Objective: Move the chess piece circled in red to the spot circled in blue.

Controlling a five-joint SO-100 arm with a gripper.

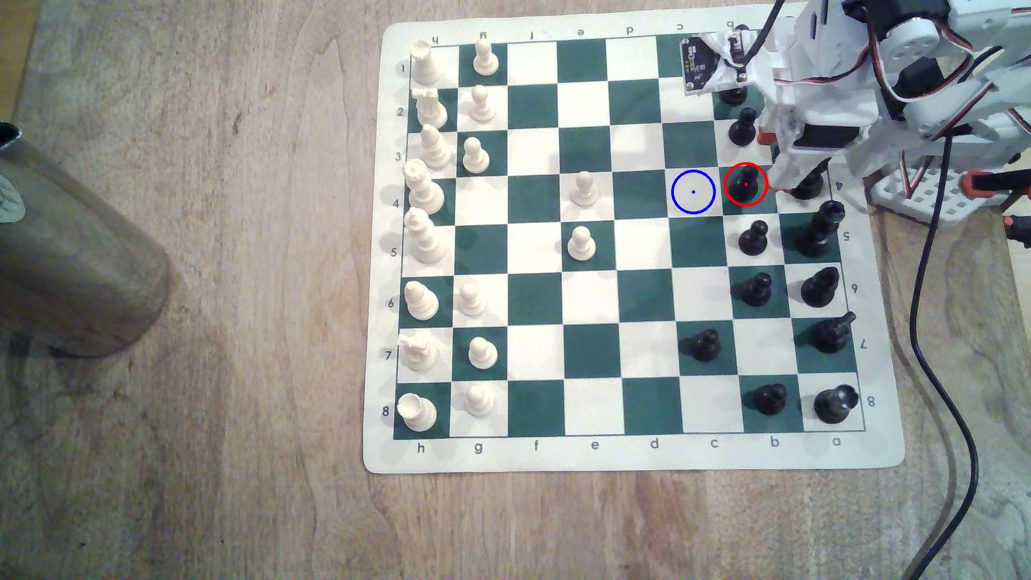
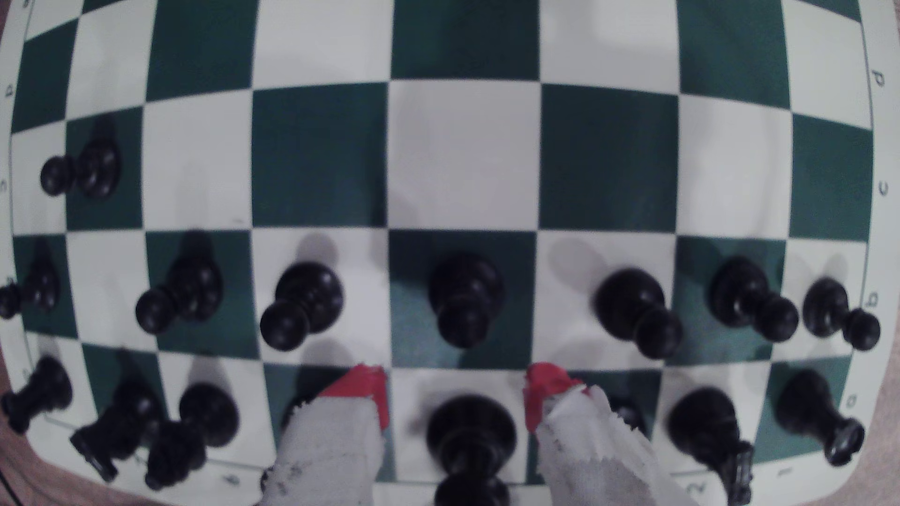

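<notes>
Hovering over the black back rows, fingers (image 2: 455, 389) spread apart, gripping nothing.
Chess piece (image 1: 746, 185) stands upright on its red-ringed green square, second file from the board's (image 1: 558, 454) black-side edge; in the wrist view it sits just ahead of the red fingertips (image 2: 363, 389), centred on their gap. Spot (image 1: 693, 192) adjoins it.
</notes>
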